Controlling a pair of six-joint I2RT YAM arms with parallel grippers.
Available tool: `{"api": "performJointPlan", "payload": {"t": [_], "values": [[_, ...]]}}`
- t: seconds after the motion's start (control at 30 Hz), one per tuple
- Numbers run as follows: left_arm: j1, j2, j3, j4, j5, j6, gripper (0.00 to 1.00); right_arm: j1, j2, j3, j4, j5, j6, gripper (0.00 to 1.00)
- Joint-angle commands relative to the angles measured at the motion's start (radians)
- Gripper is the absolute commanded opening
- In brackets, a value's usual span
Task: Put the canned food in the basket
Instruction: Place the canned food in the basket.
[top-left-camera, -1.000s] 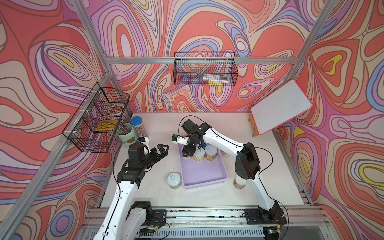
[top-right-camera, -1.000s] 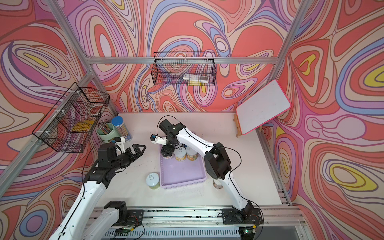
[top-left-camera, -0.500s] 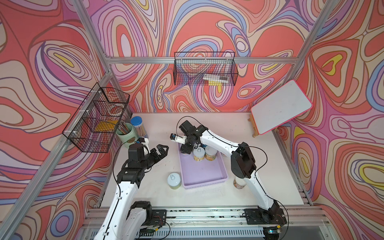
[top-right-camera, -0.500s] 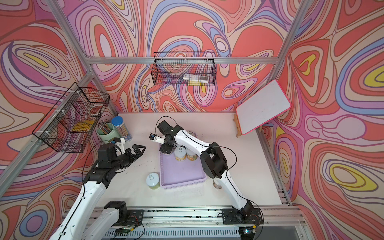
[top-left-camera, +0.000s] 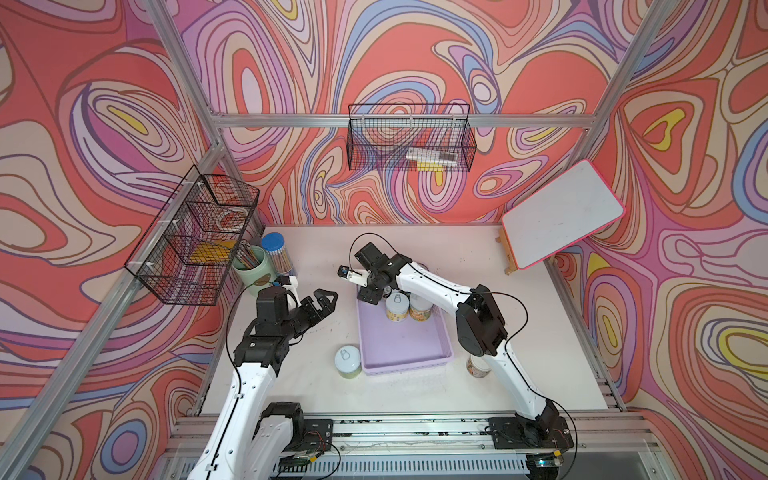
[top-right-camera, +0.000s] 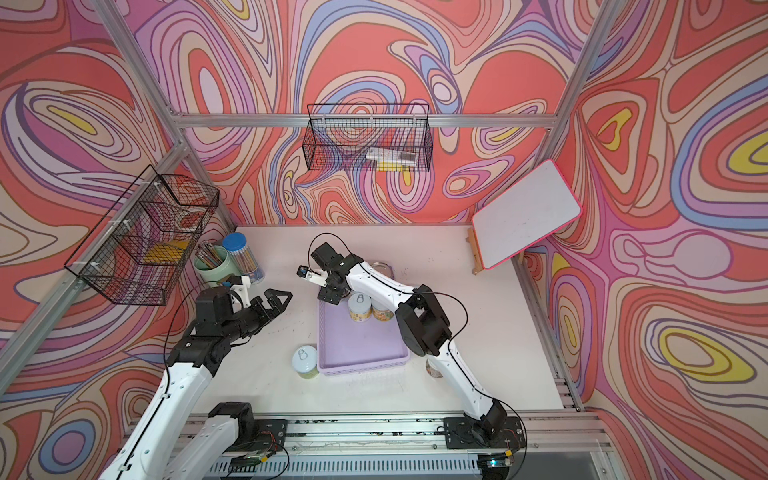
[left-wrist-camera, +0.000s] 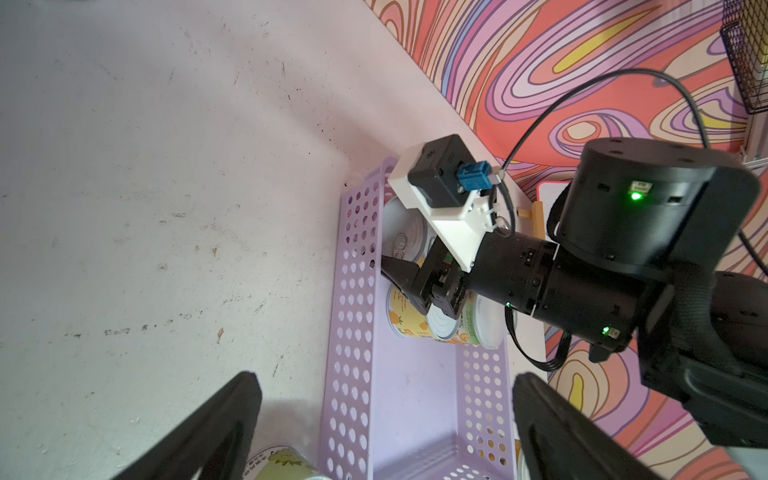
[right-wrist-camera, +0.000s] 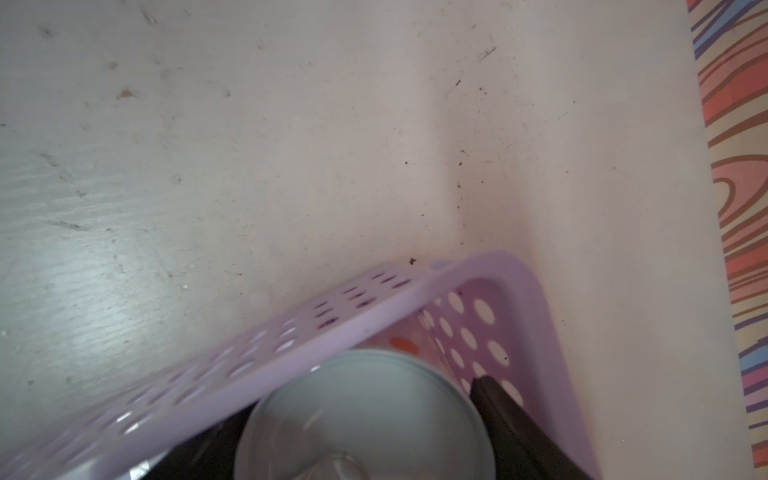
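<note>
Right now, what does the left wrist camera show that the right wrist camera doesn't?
Only the left wrist: the right arm, two more cans in the lavender basket, and a green-labelled can outside it. Only the right wrist: a finger between the held can and the basket wall. Both: the basket, that can, the white table.

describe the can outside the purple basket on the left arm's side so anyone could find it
Find the lavender basket on the white table. Just outside its near corner, on the left arm's side, stands a can with a pale pull-tab lid. Unlike the yellow-labelled cans inside, its label is green.
</note>
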Motion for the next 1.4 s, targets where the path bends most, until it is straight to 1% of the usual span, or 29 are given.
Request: {"api": "performJointPlan", "payload": {"t": [0.0,0.03,0.13,0.2,0.23,0.3,0.5,0.57,0.63,0.73,0.83,0.97,1.07,1.2,1.37], "values": [[0.009,0.003,-0.004,-0.008,0.016,0.007,0.99,-0.005,0.018,0.01,0.103,0.078,-0.015,0.32],[0.009,0.001,-0.005,-0.009,0.016,0.007,0.99,-0.005,0.019,0.008,0.108,0.085,-0.016,0.33],[0.009,-0.003,-0.007,-0.011,0.016,0.007,0.99,-0.005,0.02,-0.001,0.114,0.098,-0.016,0.41],[0.007,-0.005,-0.008,-0.012,0.018,0.005,0.99,-0.005,0.019,-0.004,0.115,0.098,-0.016,0.5],[0.009,-0.007,-0.01,-0.011,0.018,0.005,0.99,-0.005,0.018,-0.008,0.117,0.102,-0.016,0.57],[0.009,-0.007,-0.011,-0.009,0.018,0.003,0.99,-0.005,0.014,-0.018,0.125,0.109,-0.019,0.65],[0.009,-0.004,-0.011,-0.009,0.022,0.002,0.99,-0.005,0.0,-0.03,0.142,0.117,-0.019,0.75],[0.009,-0.001,-0.012,-0.006,0.022,0.0,0.99,-0.005,-0.001,-0.032,0.143,0.121,-0.021,0.8],[0.009,0.002,-0.014,-0.003,0.025,-0.002,0.99,-0.005,-0.002,-0.034,0.144,0.126,-0.023,0.82],[0.008,0.004,-0.017,0.001,0.029,-0.004,0.99,-0.005,-0.005,-0.04,0.142,0.127,-0.025,0.92],[0.009,0.002,-0.021,0.004,0.031,-0.009,0.99,-0.005,-0.011,-0.049,0.142,0.125,-0.026,0.98],[0.009,0.003,-0.025,0.009,0.032,-0.009,0.99,-0.005,-0.026,-0.06,0.143,0.119,-0.025,0.98],[0.009,0.013,-0.017,0.003,0.042,0.01,0.99,-0.005,-0.048,-0.065,0.129,0.091,-0.021,0.98],[0.007,0.024,-0.003,-0.015,0.051,0.04,0.99,-0.005,-0.099,-0.099,0.132,0.045,0.001,0.98],[0.001,0.011,0.011,-0.055,0.027,0.076,0.99,-0.005,-0.174,-0.158,0.147,0.02,0.026,0.98]]}}
